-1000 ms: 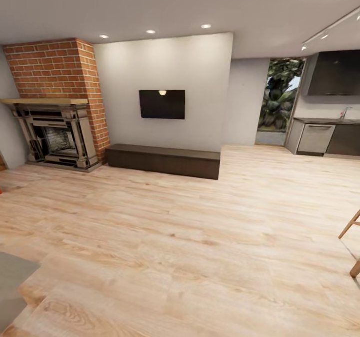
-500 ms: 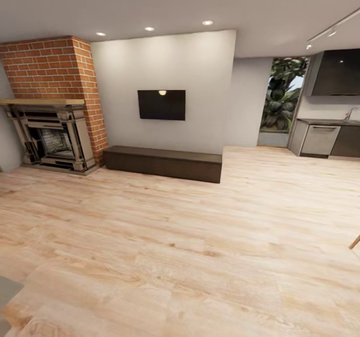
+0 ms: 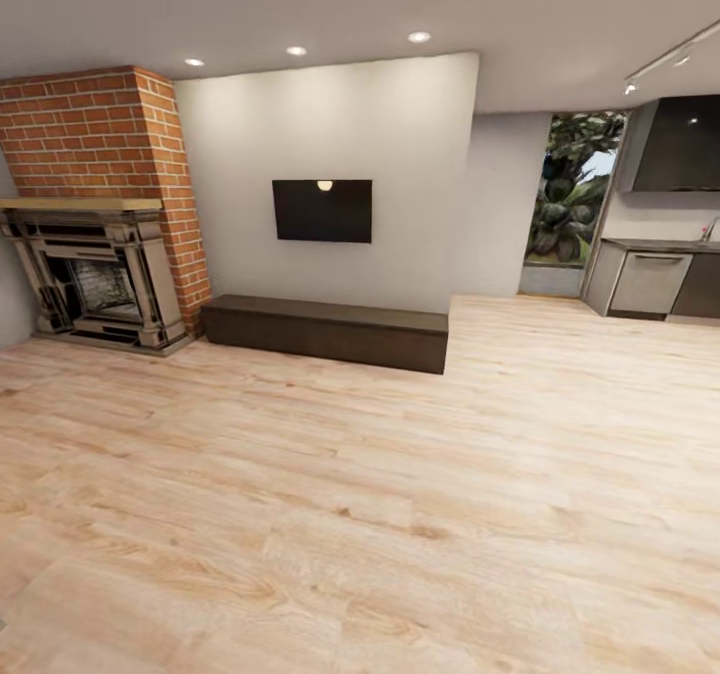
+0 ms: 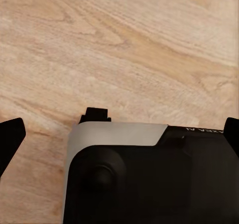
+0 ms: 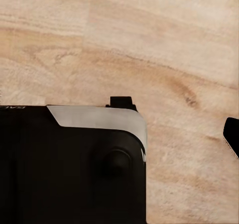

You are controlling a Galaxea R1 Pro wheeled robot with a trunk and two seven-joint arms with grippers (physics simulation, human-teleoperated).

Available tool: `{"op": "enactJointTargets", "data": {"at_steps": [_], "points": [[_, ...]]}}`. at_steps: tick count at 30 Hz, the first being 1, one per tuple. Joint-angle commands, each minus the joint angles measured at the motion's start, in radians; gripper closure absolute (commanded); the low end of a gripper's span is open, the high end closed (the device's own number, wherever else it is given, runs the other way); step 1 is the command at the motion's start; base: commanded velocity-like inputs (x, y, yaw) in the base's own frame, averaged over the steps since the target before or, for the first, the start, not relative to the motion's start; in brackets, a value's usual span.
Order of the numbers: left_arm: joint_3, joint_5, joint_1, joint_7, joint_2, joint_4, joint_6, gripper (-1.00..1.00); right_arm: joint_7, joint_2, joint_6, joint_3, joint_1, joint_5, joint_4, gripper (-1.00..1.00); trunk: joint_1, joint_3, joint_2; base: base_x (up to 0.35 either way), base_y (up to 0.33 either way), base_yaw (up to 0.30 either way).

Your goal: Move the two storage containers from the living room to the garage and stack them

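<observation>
I am in the living room, over its light wood-plank floor (image 3: 380, 514). The two storage containers and the garage are out of view. In the left wrist view my left gripper (image 4: 119, 139) hangs open above the planks, its black fingertips (image 4: 10, 139) far apart at the picture's edges, with my own black and grey base between them. In the right wrist view my right gripper (image 5: 119, 134) is also spread open and holds nothing; one fingertip (image 5: 232, 137) shows at the edge.
A brick fireplace (image 3: 95, 274) stands at the far left. A wall-mounted TV (image 3: 322, 211) hangs over a low dark bench (image 3: 325, 331). At the far right are a doorway with plants (image 3: 565, 204) and kitchen cabinets (image 3: 655, 279). Open wood floor lies ahead.
The camera has moved forward: the fireplace slid left and the kitchen right. The grey rug corner and the wooden chair leg have left the picture.
</observation>
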Motion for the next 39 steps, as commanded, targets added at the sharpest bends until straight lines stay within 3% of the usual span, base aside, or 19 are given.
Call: {"op": "enactJointTargets", "data": {"at_steps": [1,17,39], "points": [[-0.001,0.01,-0.001,-0.006,0.0,0.001,-0.002,-1.0,0.0,0.001,-0.005,0.008,-0.001,-0.008,0.003,-1.0,0.001,-0.001,-0.001,0.322,0.0,0.101],[-0.001,0.01,-0.001,-0.006,0.0,0.001,-0.001,-1.0,0.0,0.0,-0.006,0.008,-0.001,-0.011,0.003,-1.0,0.001,-0.001,-0.001,0.322,0.0,0.232],[-0.001,0.009,-0.001,-0.006,0.0,0.001,-0.003,-1.0,0.0,-0.001,-0.005,0.009,-0.001,-0.007,0.003,-1.0,0.001,-0.001,-0.001,0.322,0.0,0.006]]}}
